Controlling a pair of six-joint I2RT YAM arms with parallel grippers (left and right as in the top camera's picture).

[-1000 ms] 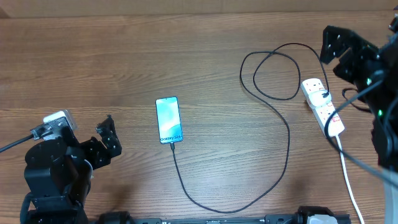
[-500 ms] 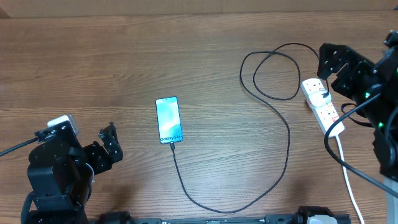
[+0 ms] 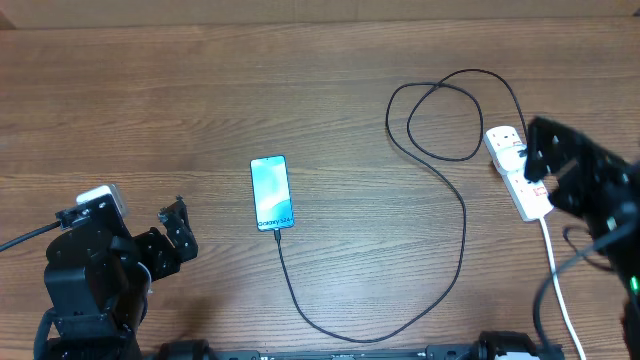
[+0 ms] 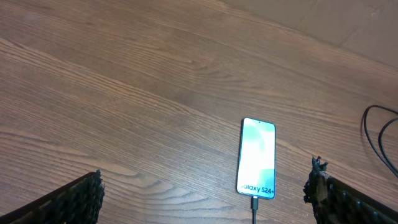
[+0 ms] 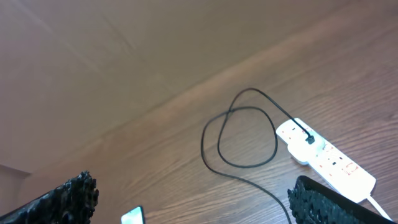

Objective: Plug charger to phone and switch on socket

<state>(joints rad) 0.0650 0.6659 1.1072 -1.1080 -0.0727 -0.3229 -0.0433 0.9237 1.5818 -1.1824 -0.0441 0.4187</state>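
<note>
The phone [image 3: 271, 192] lies flat mid-table with its screen lit; it also shows in the left wrist view [image 4: 256, 157]. The charger cable [image 3: 463, 225] has its small plug in the phone's near end [image 4: 254, 202]. It curves right, loops, and ends in a black plug in the socket [image 3: 503, 145], a white power strip at the right [image 5: 323, 158]. My left gripper [image 3: 178, 232] is open and empty, left of the phone. My right gripper [image 3: 541, 165] is open and empty over the socket, hiding part of it.
The socket's white cord [image 3: 557, 285] runs from the strip toward the front right edge. The black cable's loop [image 5: 251, 91] lies left of the socket. Bare wooden table [image 3: 150, 90] fills the left and far side.
My right arm has moved toward the front, from beyond the socket to over it. My left gripper drew back slightly a second ago and has held still since.
</note>
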